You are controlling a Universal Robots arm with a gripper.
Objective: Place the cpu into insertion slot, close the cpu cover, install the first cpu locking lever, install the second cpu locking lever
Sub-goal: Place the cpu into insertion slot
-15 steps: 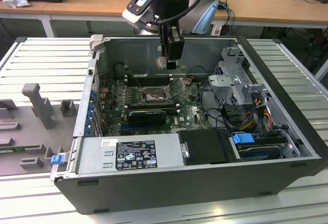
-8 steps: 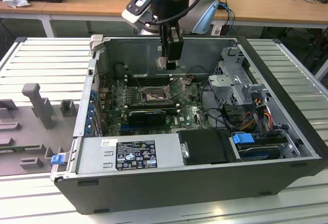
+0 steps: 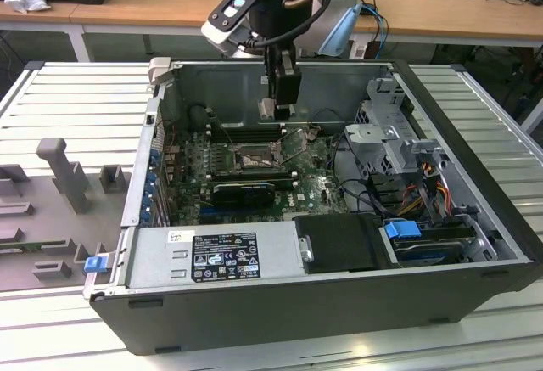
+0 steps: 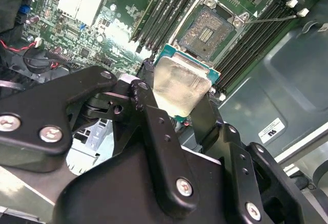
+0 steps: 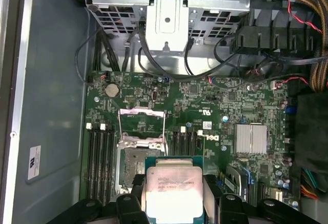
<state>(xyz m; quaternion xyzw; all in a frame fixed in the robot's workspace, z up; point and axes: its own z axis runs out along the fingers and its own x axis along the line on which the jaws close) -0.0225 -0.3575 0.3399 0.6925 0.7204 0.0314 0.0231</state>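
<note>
Atop the ribbed bench [image 3: 76, 99], computer case [image 3: 254, 303]: lies on its side with the lid off, its inside facing up.
Motherboard [image 3: 314, 188]: green, flat on the case floor.
Arm: reaches down into the case from the far wall's side in the exterior view.
Gripper [image 3: 282, 108]: hangs over the board, just behind the socket area; in both wrist views [image 4: 179, 93] [image 5: 174, 196] its black fingers [image 4: 148, 96] are clamped on the cpu's opposite edges.
Memory slots [image 5: 100, 157]: long black rows on either side of the socket.
Insertion slot [image 5: 134, 165]: uncovered, with its contact field bare in the second wrist view [image 4: 207, 29].
Cpu cover [image 5: 142, 111]: silvery frame swung up off the socket, seemingly hinged at the socket's far edge, though the angle makes that hard to confirm.
Cpu [image 4: 179, 85]: held between the fingertips with its silvery top toward the wrist cameras; in the first wrist view [image 5: 174, 190] it overlaps the slot's near corner, lifted clear and unseated.
</note>
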